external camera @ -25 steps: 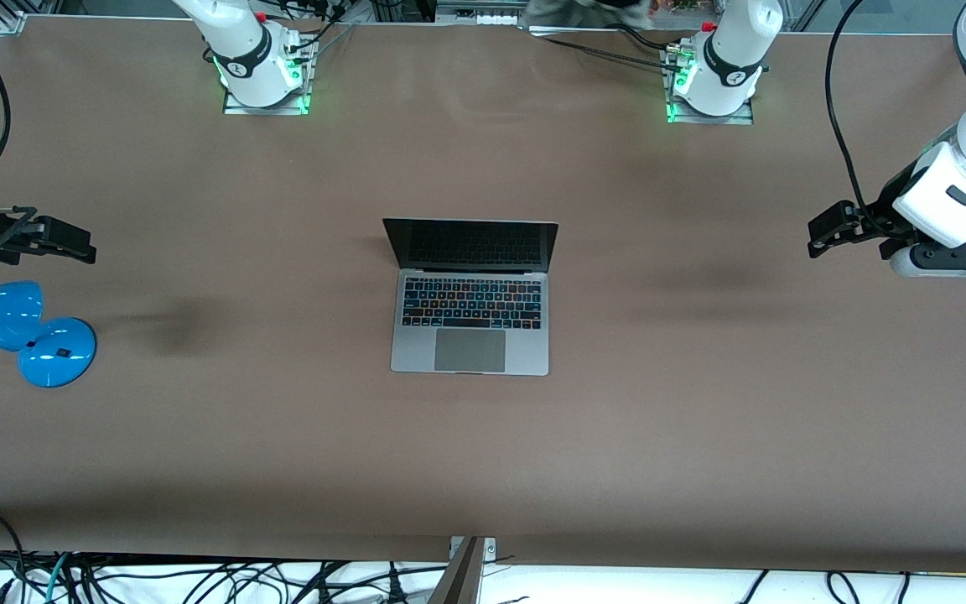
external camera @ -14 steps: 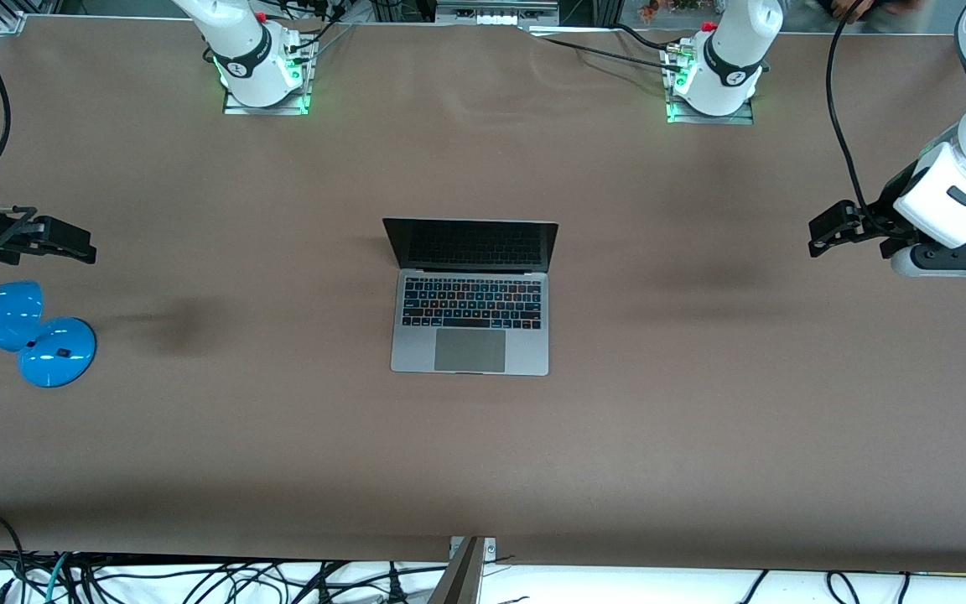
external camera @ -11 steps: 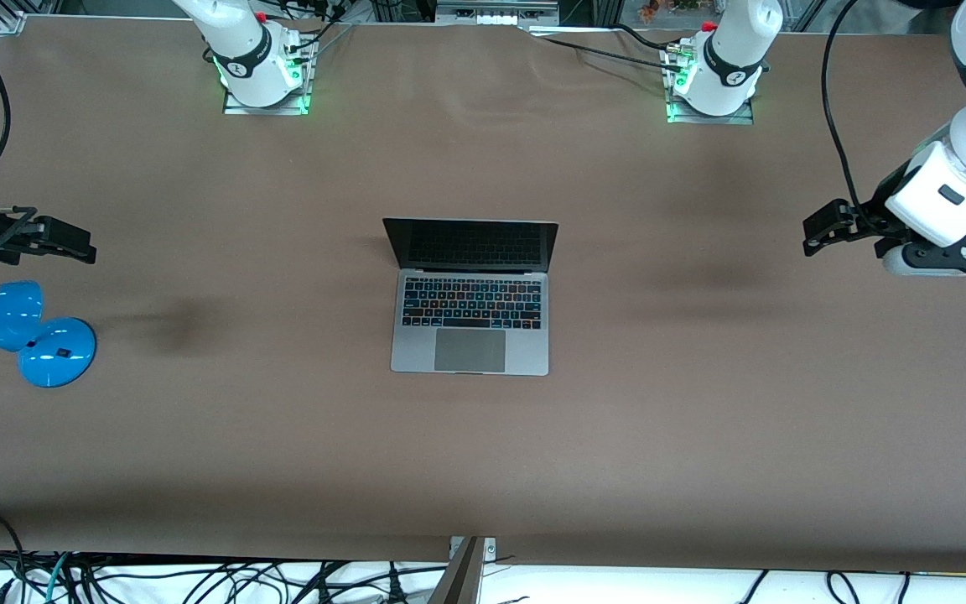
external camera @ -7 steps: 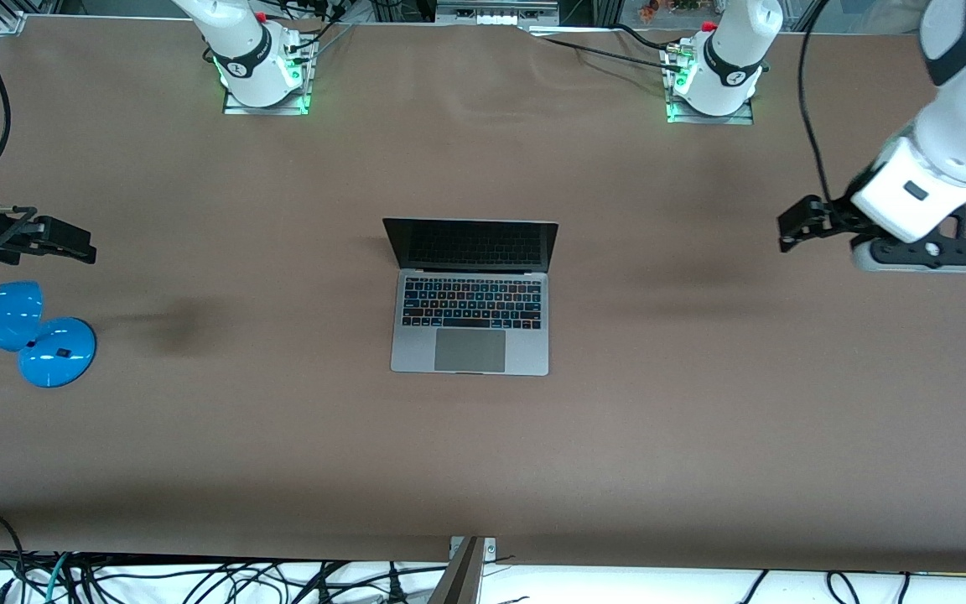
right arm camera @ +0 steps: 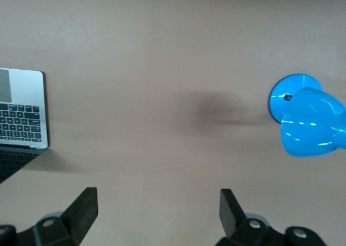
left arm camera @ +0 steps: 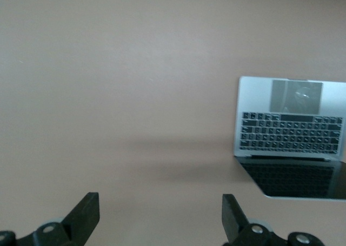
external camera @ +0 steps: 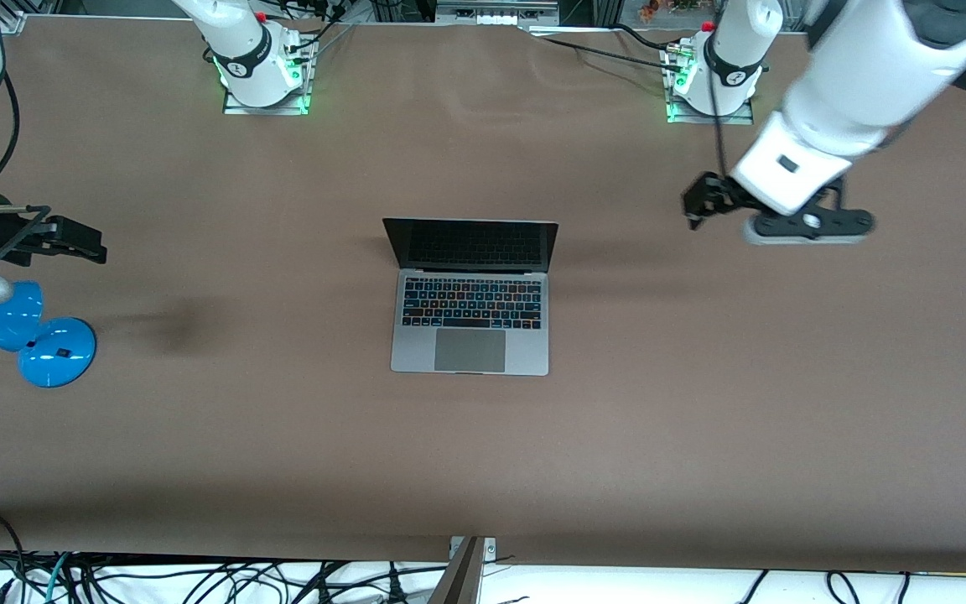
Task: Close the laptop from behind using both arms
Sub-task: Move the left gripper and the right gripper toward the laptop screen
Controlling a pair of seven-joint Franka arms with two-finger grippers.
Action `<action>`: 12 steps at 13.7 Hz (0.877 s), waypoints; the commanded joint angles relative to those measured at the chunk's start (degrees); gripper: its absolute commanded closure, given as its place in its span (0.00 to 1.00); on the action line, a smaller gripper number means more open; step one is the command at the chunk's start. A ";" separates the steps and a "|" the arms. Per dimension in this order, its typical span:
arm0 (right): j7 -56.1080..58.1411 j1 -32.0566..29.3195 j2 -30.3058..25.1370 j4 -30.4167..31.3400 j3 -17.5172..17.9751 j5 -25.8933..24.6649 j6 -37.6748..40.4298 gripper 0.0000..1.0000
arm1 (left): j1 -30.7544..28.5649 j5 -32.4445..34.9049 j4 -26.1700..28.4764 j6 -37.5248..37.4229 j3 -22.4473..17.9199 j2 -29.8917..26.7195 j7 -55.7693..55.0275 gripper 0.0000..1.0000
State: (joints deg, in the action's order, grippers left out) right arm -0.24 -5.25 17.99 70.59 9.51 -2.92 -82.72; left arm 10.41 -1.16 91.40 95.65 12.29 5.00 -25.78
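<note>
The silver-grey laptop [external camera: 470, 310] stands open in the middle of the brown table, with its dark screen upright and its black keys and grey trackpad facing the front camera. It also shows in the left wrist view [left arm camera: 292, 138] and at the edge of the right wrist view [right arm camera: 21, 116]. My left gripper [external camera: 695, 205] is open and empty, in the air over bare table toward the left arm's end from the laptop. My right gripper [external camera: 89, 243] is open and empty, over the table at the right arm's end, well away from the laptop.
A blue desk lamp [external camera: 30, 331] stands on the table at the right arm's end, just under my right gripper; it also shows in the right wrist view [right arm camera: 305, 119]. The two arm bases [external camera: 261, 71] [external camera: 714, 80] stand along the edge farthest from the front camera.
My left arm has swung in from the table's end toward the laptop, the gripper staying open. My right gripper has shifted slightly toward the laptop. The laptop has not moved.
</note>
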 commanded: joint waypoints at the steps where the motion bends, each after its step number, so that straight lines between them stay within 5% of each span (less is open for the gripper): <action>1: -0.63 0.85 -0.41 0.78 0.07 3.35 -0.52 0.00 | -0.22 0.19 1.23 -0.29 4.39 -0.96 -5.23 0.00; 7: -2.29 10.33 0.47 0.86 -0.11 4.95 -1.04 0.01 | -0.13 1.42 2.64 1.90 12.92 0.62 -14.46 0.00; 12: -20.47 19.39 1.52 0.86 -0.11 5.12 -2.62 0.09 | -0.13 2.22 7.29 7.00 17.23 0.71 -21.06 0.00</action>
State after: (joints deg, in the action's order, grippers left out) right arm -15.88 12.34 19.64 70.63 9.76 1.66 -84.37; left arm 10.75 -0.64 96.51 100.39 27.87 6.16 -44.30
